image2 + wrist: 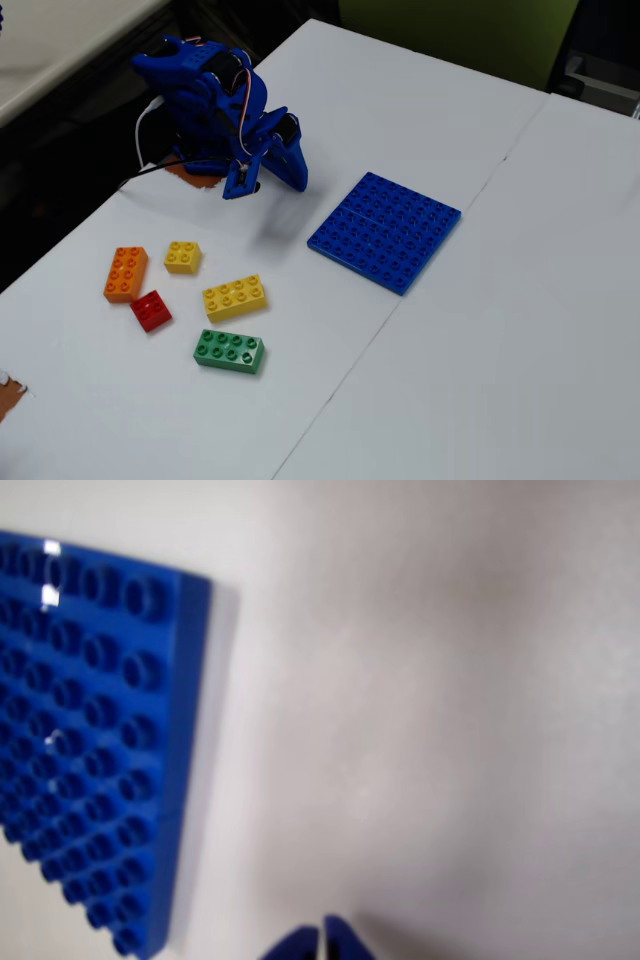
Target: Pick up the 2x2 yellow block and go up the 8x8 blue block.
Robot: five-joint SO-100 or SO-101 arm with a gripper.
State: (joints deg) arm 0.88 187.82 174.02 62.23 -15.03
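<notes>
White table (480, 330) holds bricks beside the 2x2 yellow block (183, 257); the tool (297, 181) seemingly pinched together, empty.

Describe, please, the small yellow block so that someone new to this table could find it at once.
In the fixed view, look left of the big blue plate to the cluster of bricks. The small yellow block sits at the cluster's top, just right of the orange brick. It is square with four studs, unlike the longer yellow brick below it.

Yellow brick and blue plate, well apart on the white table

The 2x2 yellow block (183, 257) lies flat, studs up, just beside an orange brick. The 8x8 blue block (385, 231) lies flat, bare, to its right in the fixed view; the wrist view shows its edge (90, 740).
</notes>
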